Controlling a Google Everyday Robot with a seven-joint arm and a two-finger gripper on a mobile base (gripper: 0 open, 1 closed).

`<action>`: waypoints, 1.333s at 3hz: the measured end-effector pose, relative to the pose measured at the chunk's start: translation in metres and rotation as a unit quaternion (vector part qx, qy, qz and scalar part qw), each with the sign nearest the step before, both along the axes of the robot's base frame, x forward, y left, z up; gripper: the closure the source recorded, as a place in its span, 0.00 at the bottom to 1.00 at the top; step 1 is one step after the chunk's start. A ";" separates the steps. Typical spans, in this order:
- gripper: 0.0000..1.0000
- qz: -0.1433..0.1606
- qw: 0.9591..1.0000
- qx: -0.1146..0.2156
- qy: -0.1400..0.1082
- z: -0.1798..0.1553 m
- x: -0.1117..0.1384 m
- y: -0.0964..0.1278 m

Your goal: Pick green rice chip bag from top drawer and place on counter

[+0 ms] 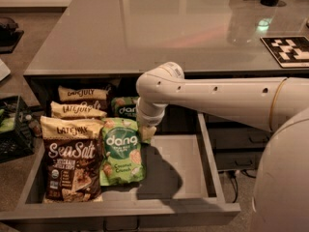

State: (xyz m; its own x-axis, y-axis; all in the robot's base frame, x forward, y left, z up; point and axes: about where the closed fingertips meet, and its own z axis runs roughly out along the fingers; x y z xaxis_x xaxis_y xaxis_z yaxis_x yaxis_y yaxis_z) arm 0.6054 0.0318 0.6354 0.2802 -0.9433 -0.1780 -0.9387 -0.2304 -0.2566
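Note:
A bright green rice chip bag (120,153) with a teal "dang" circle lies in the open top drawer (212,151), right of the brown bags. A second, look-alike green bag (124,109) stands further back, partly hidden by my arm. My gripper (146,132) hangs below the white wrist, right at the front bag's upper right corner; the wrist hides most of it. The glossy grey counter (169,28) spreads above the drawer.
Three brown Late July bags sit at the drawer's left: a "Sea Salt" one (71,161) in front and two behind (77,111). The drawer's right half shows bare floor (181,161). A black-and-white marker tile (287,50) lies on the counter. A black crate (9,129) stands on the floor at left.

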 end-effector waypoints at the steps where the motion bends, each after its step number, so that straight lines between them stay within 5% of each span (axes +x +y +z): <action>1: 0.89 0.000 1.000 0.000 0.000 0.000 0.000 0.000; 2: 1.00 0.000 1.000 0.000 0.000 0.000 0.000 0.000; 4: 1.00 -0.006 0.997 0.054 -0.048 0.042 0.006 -0.019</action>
